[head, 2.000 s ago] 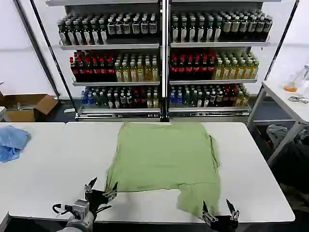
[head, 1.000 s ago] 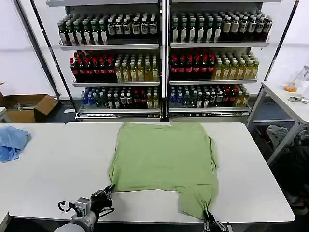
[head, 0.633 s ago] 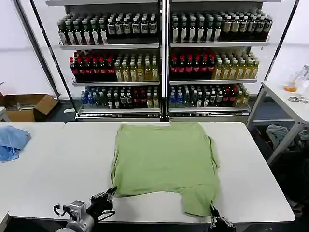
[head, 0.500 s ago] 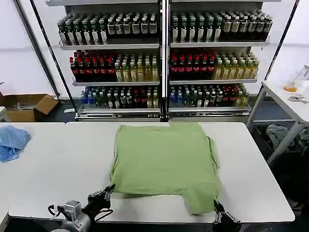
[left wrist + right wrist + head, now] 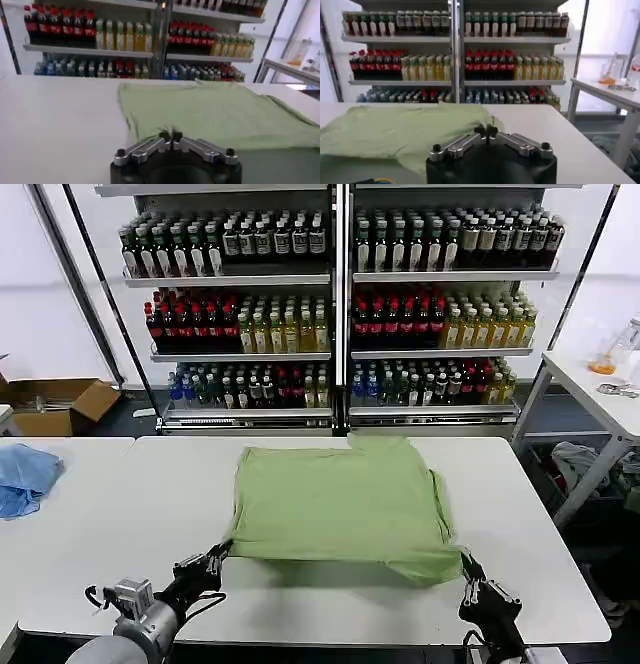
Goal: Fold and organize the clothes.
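The light green short-sleeved soft-fabric shirt [image 5: 345, 506] lies spread near the middle of the white counter [image 5: 90, 554], its far edge toward the 12 o'clock side where the shelves of bottles [image 5: 340, 304] stand behind. Its near side edge is raised off the surface and casts a shadow below. The left hand [image 5: 213, 558] sits at about 7 o'clock of the shirt, clenched on the near-left corner of the hem; the left wrist view shows its fingertips [image 5: 164, 136] meeting with green fabric pinched between them. The right hand [image 5: 469, 568] sits at about 5 o'clock, likewise clenched on the near sleeve, and in the right wrist view the cloth runs right up into its closed tips. The step in hand looks to be carrying the near side edge toward the far side edge to fold the shirt in half. The fabric is light, limp and thin, so it will sag between the two grips and drag on the counter; holding it at a hem corner and the near sleeve, kept apart and level, should keep the fold line straight. A crumpled light blue cloth [image 5: 25, 477] rests well apart at 9 o'clock, and a cardboard box [image 5: 55, 404] sits on the floor beyond.
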Tool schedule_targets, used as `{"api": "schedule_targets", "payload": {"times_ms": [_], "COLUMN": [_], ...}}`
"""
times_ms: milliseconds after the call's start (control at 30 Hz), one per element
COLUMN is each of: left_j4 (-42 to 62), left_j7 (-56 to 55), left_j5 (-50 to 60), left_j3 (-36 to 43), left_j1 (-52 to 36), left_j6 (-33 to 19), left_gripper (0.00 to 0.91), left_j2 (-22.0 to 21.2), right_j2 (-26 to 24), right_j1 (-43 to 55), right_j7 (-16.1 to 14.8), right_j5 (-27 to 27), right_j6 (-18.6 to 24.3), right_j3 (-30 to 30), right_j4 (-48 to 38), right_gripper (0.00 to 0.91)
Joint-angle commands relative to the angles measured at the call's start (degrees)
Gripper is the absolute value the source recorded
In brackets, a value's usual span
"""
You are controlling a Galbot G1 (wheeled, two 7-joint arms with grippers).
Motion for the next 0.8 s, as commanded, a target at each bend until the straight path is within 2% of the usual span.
{"api": "schedule_targets", "payload": {"times_ms": [33, 267, 567, 633, 667, 700, 733, 800], "left_j4": [11.4, 17.3, 20.5, 20.2, 20.1, 19.9, 19.8, 19.5], "left_j7": [-0.2, -0.7, -1.1, -1.1, -1.1, -1.1, -1.0, -1.1], "left_j5": [1.0, 5.2, 9.5, 9.5, 9.5, 9.5, 9.5, 9.7], "left_j3": [7.0, 11.1, 13.4, 13.3, 13.3, 13.3, 13.3, 13.2], "left_j1": [-13.1, -18.0, -19.8, -19.7, -19.7, -19.6, -19.5, -19.1], "left_j6": [-0.3, -0.9, -2.5, -2.5, -2.5, -2.6, -2.8, -3.3], "left_gripper": [0.02, 0.02, 0.02, 0.121, 0.363, 0.605, 0.907, 0.907], "left_j2": [0.5, -1.3, -2.8, -3.1, -3.3, -3.4, -3.6, -4.0], "right_j2": [-4.2, -5.3, -5.0, -4.7, -4.4, -4.2, -4.0, -3.6], "right_j1": [14.0, 21.2, 24.3, 24.5, 24.6, 24.6, 24.5, 23.6], "right_j7": [0.0, -0.5, -2.3, -2.6, -2.7, -3.1, -3.7, -4.2], "right_j5": [2.8, 1.2, -0.9, -1.1, -1.5, -2.0, -2.2, -3.3], "right_j6": [-1.9, -3.6, -3.6, -4.4, -5.7, -7.2, -7.6, -7.9], "right_j3": [-1.5, -5.1, -8.3, -8.9, -9.3, -9.5, -9.6, -9.7], "right_j4": [-9.5, -15.4, -19.5, -19.8, -19.9, -19.8, -19.8, -19.2], "right_gripper": [0.0, 0.0, 0.0, 0.0, 0.02, 0.453, 0.907, 0.907]}}
